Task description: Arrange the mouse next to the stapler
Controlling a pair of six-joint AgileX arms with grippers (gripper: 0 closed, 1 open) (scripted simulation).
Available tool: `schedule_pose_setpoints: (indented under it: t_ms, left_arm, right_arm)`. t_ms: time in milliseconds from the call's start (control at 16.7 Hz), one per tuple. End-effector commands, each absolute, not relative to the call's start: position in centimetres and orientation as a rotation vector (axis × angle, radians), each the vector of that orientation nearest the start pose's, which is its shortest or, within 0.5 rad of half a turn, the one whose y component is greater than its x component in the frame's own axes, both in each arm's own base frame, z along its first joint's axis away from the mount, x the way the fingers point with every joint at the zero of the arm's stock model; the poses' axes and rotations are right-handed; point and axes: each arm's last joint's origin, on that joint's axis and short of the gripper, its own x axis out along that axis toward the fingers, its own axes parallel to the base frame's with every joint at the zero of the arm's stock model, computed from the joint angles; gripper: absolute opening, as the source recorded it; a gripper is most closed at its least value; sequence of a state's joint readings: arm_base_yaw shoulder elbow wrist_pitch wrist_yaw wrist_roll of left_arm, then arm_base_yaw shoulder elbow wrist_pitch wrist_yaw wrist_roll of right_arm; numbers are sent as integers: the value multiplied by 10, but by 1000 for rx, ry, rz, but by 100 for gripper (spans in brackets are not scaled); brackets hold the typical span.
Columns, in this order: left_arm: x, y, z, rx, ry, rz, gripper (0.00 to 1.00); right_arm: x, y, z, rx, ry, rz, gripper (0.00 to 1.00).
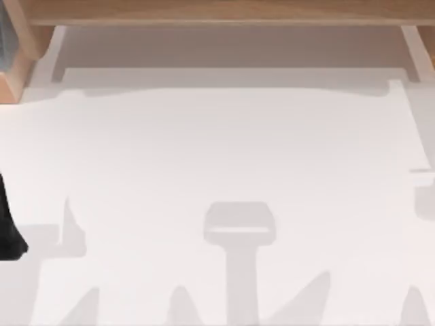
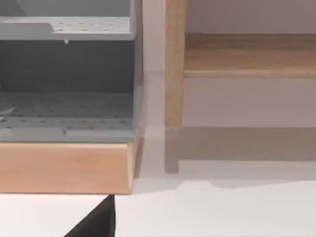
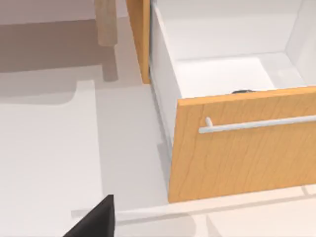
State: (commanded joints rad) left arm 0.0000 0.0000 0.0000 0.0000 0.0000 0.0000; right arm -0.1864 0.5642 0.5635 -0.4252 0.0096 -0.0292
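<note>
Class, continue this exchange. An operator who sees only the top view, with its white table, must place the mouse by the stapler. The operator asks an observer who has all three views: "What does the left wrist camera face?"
Observer: A grey perforated shelf unit on a wooden base, beyond the left pincer.
Operator: And the right wrist camera?
Observer: An open drawer with a wooden front and a metal bar handle, beyond the right pincer.
Operator: Anything inside it?
Observer: A small dark thing peeks over the front. I cannot tell what it is.
</note>
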Motion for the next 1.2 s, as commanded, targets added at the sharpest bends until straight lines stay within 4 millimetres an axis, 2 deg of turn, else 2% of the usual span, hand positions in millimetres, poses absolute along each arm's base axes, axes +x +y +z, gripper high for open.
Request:
schedule_pose_setpoints:
  t_ms: [120, 240, 360, 480, 660, 840, 1020, 1200]
  left_arm:
    - [106, -1, 160, 0, 0, 0, 100]
    - [106, -1, 160, 0, 0, 0, 100]
    - [106, -1, 160, 0, 0, 0, 100]
    - [106, -1, 160, 0, 0, 0, 100]
    - [106, -1, 160, 0, 0, 0, 100]
    - [106, -1, 160, 0, 0, 0, 100]
    - [106, -1, 160, 0, 0, 0, 100]
    - [106, -1, 160, 0, 0, 0, 100]
  right_arm:
    - [165, -39, 295, 18, 562, -227, 100]
    - [205, -58, 323, 33, 701, -257, 100]
    - [255, -81, 337, 50, 841, -272, 100]
    - [307, -107, 333, 68, 981, -273, 100]
    - [377, -144, 300, 93, 1174, -251, 100]
    - [428, -168, 251, 106, 1323, -209, 100]
    - [458, -177, 204, 106, 1426, -158, 100]
    - [475, -176, 176, 100, 1469, -120, 100]
